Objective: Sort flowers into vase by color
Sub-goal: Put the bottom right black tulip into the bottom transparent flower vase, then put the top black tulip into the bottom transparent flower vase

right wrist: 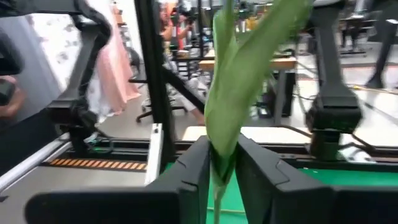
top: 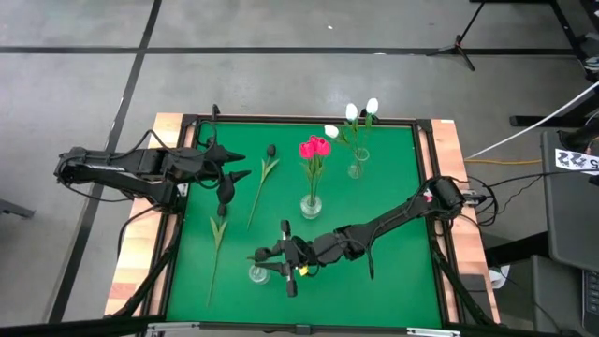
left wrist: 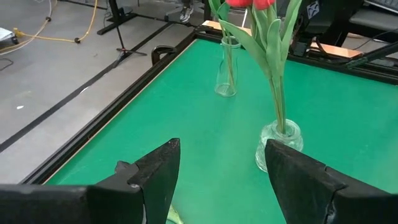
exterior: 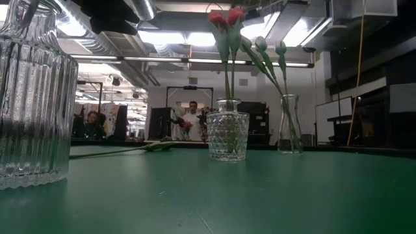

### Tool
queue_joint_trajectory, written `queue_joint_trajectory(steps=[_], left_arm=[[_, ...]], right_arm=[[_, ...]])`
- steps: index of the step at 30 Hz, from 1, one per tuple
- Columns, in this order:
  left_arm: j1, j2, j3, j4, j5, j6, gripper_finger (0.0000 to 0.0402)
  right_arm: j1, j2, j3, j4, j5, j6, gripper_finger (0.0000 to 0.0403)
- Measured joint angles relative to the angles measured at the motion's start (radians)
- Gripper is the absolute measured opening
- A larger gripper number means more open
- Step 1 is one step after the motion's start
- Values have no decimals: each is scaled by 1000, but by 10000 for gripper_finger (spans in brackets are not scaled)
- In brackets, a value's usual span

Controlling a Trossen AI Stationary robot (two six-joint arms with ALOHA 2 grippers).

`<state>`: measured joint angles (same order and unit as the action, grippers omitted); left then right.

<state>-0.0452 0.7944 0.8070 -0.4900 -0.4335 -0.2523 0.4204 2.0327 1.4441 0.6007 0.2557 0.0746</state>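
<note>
A ribbed clear vase [top: 257,273] stands at the near middle of the green table and looms large in the low view [exterior: 32,97]. My right gripper [top: 266,255] hovers level just above it, shut on an upright green-leaved flower [right wrist: 239,81] whose head is out of view. Pink-red tulips [top: 315,147] stand in a round vase [top: 312,204]. White tulips [top: 360,110] stand in a slim vase [top: 356,169]. Two dark-headed tulips [top: 262,183] [top: 217,245] lie flat on the mat. My left gripper [top: 239,167] waits open at the left, above the mat. My right gripper pinches the flower's stem where the leaf wraps it [right wrist: 222,158] between its two fingers [right wrist: 198,171]. The fingers come in level from the table's right and lie across the stem. The flower stands upright, its stem running on below the fingers; its lower end is hidden.
A raised dark frame [top: 426,168] borders the mat, with wooden table edges outside it. Open mat lies at the near right [top: 393,281]. People and equipment show in the room beyond the table [exterior: 192,120].
</note>
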Motion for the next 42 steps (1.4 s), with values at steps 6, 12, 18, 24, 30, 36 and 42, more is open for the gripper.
queue_joint_trajectory(steps=[6, 12, 18, 24, 30, 36, 42], left_arm=[[0, 0, 0, 0, -2, -1, 230], [0, 0, 0, -1, -2, -1, 230], [1, 0, 0, -37, -32, -34, 230], [22, 0, 0, -132, -35, -112, 230], [37, 7, -1, -162, -35, -158, 230], [72, 76, -65, -140, -31, -288, 230], [94, 251, -102, -59, -38, -426, 230]], right_arm=[[-3, -1, 0, -29, -18, 0, 92], [-19, -1, 0, -29, -119, 7, 122], [-30, -1, 0, -27, -165, 8, 169], [-30, -1, 0, -102, -191, 34, 199], [-30, -26, 0, -213, -214, 55, 206], [-35, -80, 1, -387, -203, 59, 207], [-35, -134, 1, -473, -196, 60, 207]])
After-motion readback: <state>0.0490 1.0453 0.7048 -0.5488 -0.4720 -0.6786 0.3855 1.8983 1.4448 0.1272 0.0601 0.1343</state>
